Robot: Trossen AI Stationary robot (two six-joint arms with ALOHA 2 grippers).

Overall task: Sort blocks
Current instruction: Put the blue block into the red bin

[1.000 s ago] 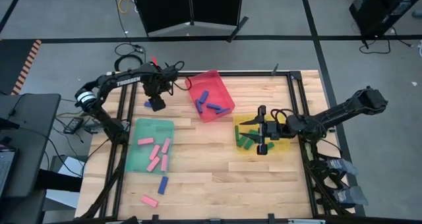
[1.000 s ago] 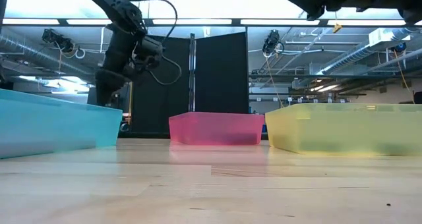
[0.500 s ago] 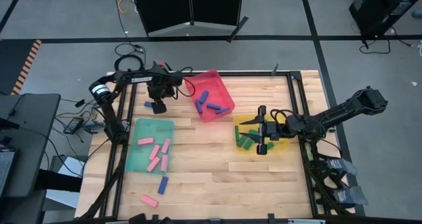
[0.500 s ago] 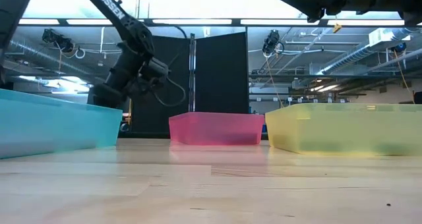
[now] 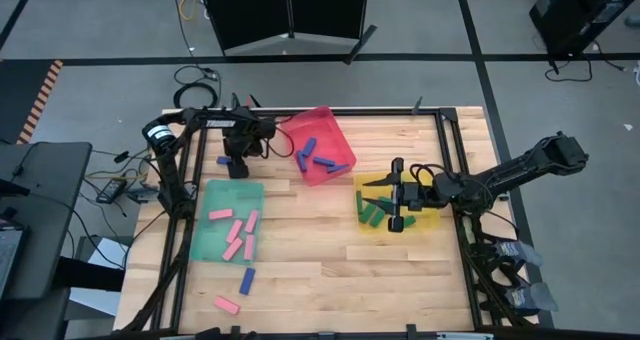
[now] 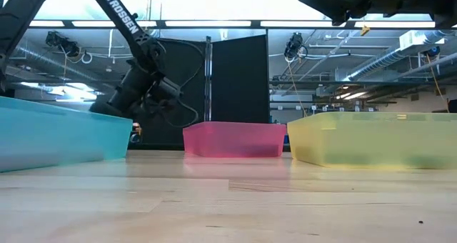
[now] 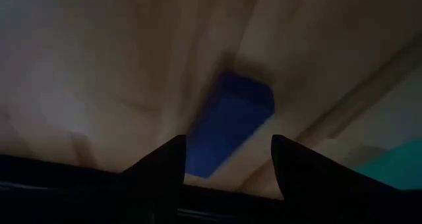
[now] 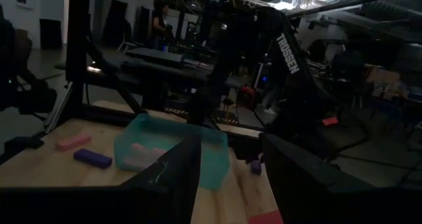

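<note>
A blue block (image 7: 231,126) lies flat on the wood near the table's far left corner (image 5: 223,160). My left gripper (image 7: 224,168) is low over it, open and pointing steeply down; the block's near end lies in the gap between its fingers. I see no touch. In the high view this gripper (image 5: 237,166) is just left of the red tray (image 5: 330,130), which holds blue blocks (image 5: 318,160). My right gripper (image 5: 392,202) hangs level and open over the yellow tray (image 5: 432,218) with its green blocks (image 5: 371,216). It has nothing between its fingers.
The green tray (image 5: 215,192) at the left holds pink blocks (image 5: 238,235). One blue block (image 5: 247,280) and one pink block (image 5: 227,304) lie loose on the wood near the front left. Bare wood stretches across the table's middle and near side.
My left gripper has come down toward the table, onto the blue block at the far left, and rolled a little. In the low view it has sunk behind the green tray's wall. The blocks have not moved.
</note>
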